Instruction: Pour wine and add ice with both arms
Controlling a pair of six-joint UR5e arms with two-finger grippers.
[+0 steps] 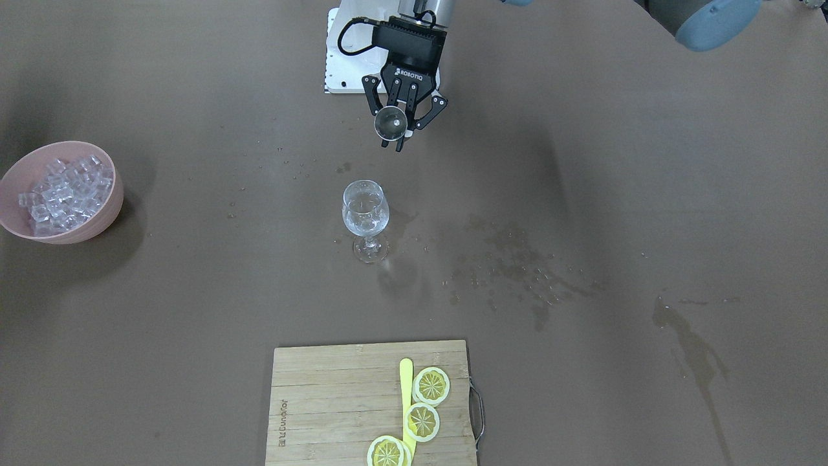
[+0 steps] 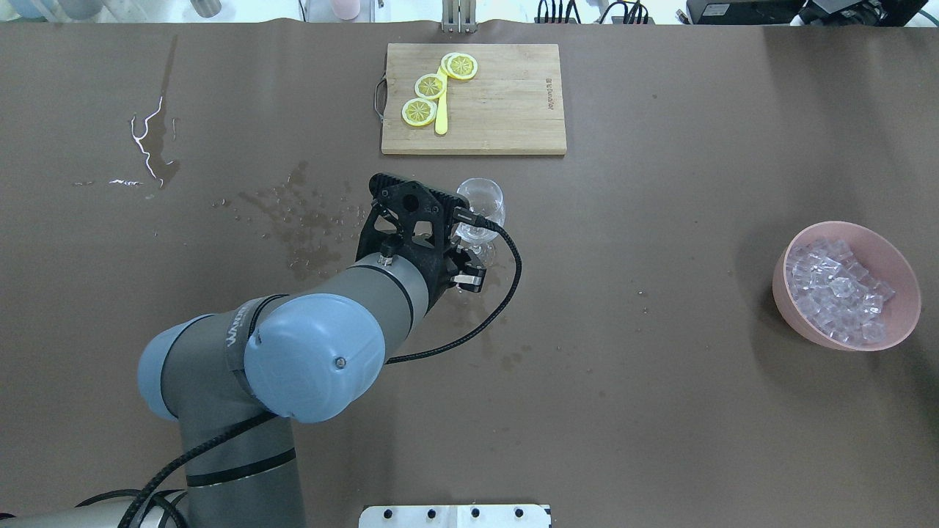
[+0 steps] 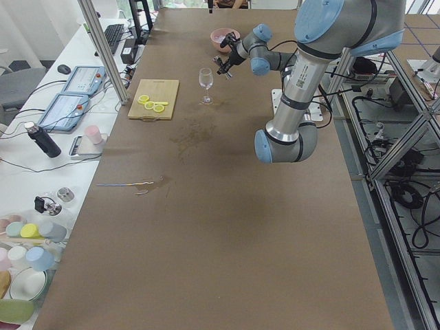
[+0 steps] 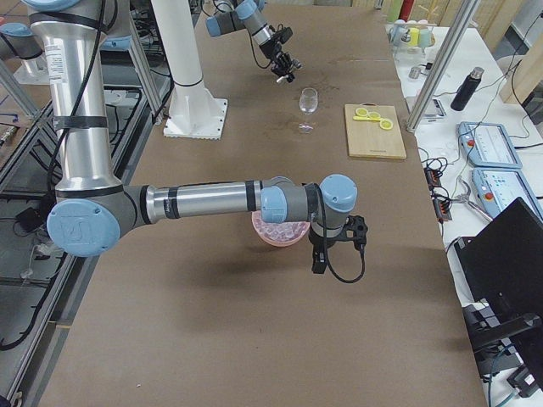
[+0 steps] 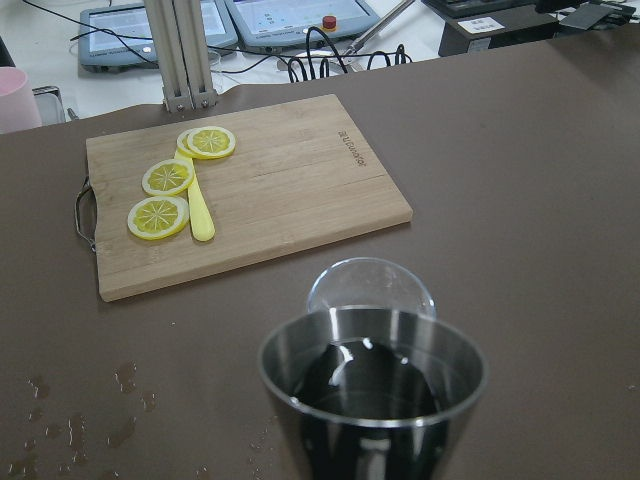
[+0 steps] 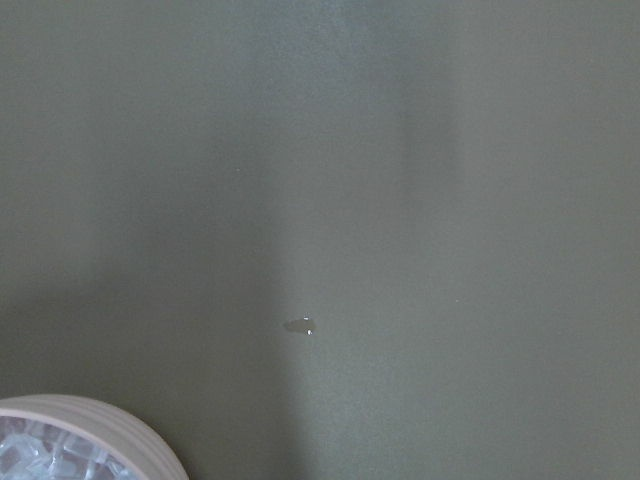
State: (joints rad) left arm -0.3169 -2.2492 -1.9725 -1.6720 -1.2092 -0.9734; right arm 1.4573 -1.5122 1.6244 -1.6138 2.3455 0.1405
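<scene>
Near the wine glass (image 1: pixel 365 213), tip the metal cup (image 5: pixel 372 400) slowly from the clenched left gripper (image 1: pixel 394 134); find ice (image 1: pixel 61 191) in the pink bowl (image 1: pixel 114 200) by the right gripper (image 4: pixel 318 265), which is open

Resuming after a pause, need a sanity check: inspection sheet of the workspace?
Surface: brown table, wet stains mid-table.
Job's things: clear stemmed wine glass upright, centre; clear ice cubes heaped in pink bowl; no stream seen.
Clutter: bamboo cutting board with four lemon slices and a yellow stick.
Grippers: left gripper shut on steel cup by the glass; right gripper near the bowl, open.
Cables: black cable looping off left wrist.
Surroundings: white side bench with tablets and a dark bottle.
</scene>
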